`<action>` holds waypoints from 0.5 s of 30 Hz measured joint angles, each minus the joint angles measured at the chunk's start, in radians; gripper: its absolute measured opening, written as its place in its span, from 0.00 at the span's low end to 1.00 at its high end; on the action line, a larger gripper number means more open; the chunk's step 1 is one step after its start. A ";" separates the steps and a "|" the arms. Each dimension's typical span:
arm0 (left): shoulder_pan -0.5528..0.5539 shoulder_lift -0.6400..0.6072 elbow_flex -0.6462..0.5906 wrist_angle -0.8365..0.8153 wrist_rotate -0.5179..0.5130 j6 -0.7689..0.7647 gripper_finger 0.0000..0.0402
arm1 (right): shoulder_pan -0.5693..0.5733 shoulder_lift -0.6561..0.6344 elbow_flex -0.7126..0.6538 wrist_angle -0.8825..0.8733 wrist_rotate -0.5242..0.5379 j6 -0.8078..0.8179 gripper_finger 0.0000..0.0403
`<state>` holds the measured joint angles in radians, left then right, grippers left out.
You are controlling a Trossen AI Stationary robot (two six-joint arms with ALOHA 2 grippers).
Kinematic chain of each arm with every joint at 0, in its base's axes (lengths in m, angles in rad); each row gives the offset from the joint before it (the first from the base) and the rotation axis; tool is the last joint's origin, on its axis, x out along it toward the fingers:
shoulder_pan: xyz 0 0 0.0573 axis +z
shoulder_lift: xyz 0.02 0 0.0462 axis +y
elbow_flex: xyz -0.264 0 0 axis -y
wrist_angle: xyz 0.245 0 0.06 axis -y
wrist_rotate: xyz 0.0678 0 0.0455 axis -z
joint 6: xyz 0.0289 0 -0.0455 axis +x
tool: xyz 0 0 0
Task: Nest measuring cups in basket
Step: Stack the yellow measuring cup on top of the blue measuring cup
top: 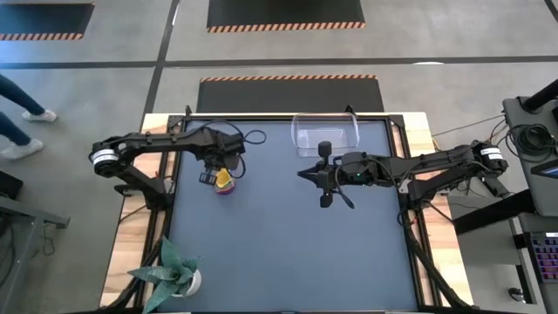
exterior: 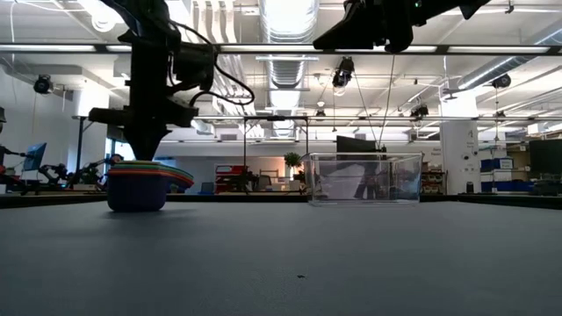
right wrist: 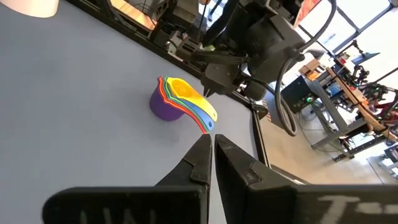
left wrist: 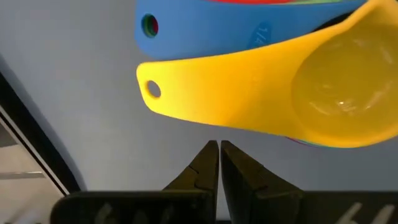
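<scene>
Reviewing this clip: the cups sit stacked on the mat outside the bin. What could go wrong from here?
The left pincer is shut, just above the fanned handles of the measuring cups. A pinch on one handle could lift only the yellow cup and split the stack. The basket stands far across the table, so a long carry might shed cups.

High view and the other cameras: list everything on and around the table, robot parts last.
measuring cups: one nested stack, yellow on top, purple at the bottom, table's left part, outside the basket.
basket: one, clear, far edge of the table.
potted plant: one, green, near-left corner.
table: one, dark top.
person: legs only, floor at left.
left gripper: fingers shut, just above the stack.
right gripper: fingers shut, mid-table, raised.
</scene>
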<state>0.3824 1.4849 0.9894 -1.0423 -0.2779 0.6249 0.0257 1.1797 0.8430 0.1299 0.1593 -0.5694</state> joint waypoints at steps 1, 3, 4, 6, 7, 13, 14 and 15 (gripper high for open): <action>0.000 0.000 0.000 0.001 0.000 -0.003 0.00 | 0.000 0.000 0.000 0.000 0.000 0.000 0.02; 0.000 0.000 0.005 0.006 0.000 -0.006 0.00 | 0.000 0.000 0.000 0.000 0.000 0.000 0.02; -0.002 0.000 0.006 0.014 0.000 -0.006 0.00 | 0.000 0.000 0.000 0.001 0.000 0.000 0.02; -0.002 0.000 0.006 0.023 0.012 -0.007 0.00 | 0.000 0.000 0.000 0.001 0.000 0.000 0.02; -0.002 0.000 0.006 0.025 0.018 -0.007 0.00 | 0.000 0.000 0.000 0.001 0.000 0.000 0.02; -0.002 0.000 0.006 0.030 0.030 -0.007 0.00 | 0.000 0.000 0.000 0.001 0.000 0.000 0.02; -0.002 0.000 0.006 0.030 0.031 -0.007 0.00 | 0.000 0.000 0.000 0.001 0.000 0.000 0.02; -0.002 0.000 0.006 0.031 0.034 -0.007 0.00 | 0.000 0.000 0.000 0.001 0.000 0.000 0.02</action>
<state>0.3805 1.4849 0.9958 -1.0111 -0.2443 0.6178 0.0257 1.1797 0.8431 0.1310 0.1593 -0.5694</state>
